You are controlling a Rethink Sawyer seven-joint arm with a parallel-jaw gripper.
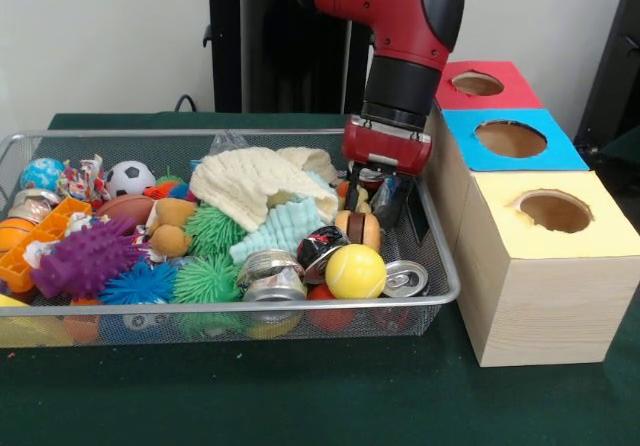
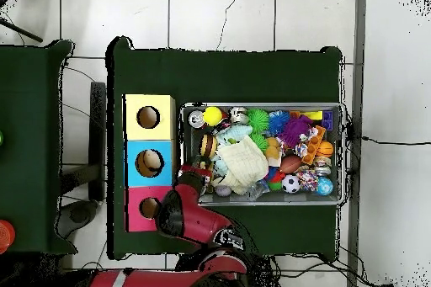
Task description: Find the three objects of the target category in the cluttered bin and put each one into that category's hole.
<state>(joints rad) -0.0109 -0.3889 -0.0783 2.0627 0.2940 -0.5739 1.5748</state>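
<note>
i see the gripper point(image 1: 362, 188) lowered into the right end of the wire bin point(image 1: 440, 256), at the corner nearest the boxes. its dark fingers reach down among the clutter there, but i cannot tell how far apart they are or whether they have hold of anything. just below it sits a small burger toy point(image 1: 361, 228), standing on its edge with its bun halves facing sideways. beside the gripper a dark shiny packet point(image 1: 388, 201) leans against the bin's right wall.

nearer the front rim a yellow ball point(image 1: 355, 271) rests between a crushed can point(image 1: 272, 274) and a second can point(image 1: 405, 280) lying with its top end facing the camera. to the left, a cream knitted cloth point(image 1: 262, 185) is draped over the pile, with a pale teal ridged toy point(image 1: 281, 228) under its edge, green spiky balls point(image 1: 207, 278) and a purple spiky toy point(image 1: 83, 261) further left.

outside the bin on the green tabletop point(image 1: 300, 391) stand three boxes in a row, each with a round hole: yellow box point(image 1: 560, 228) nearest, blue box point(image 1: 510, 141) in the middle, red box point(image 1: 482, 86) farthest. in the overhead view something light brown shows inside the blue box's hole.
</note>
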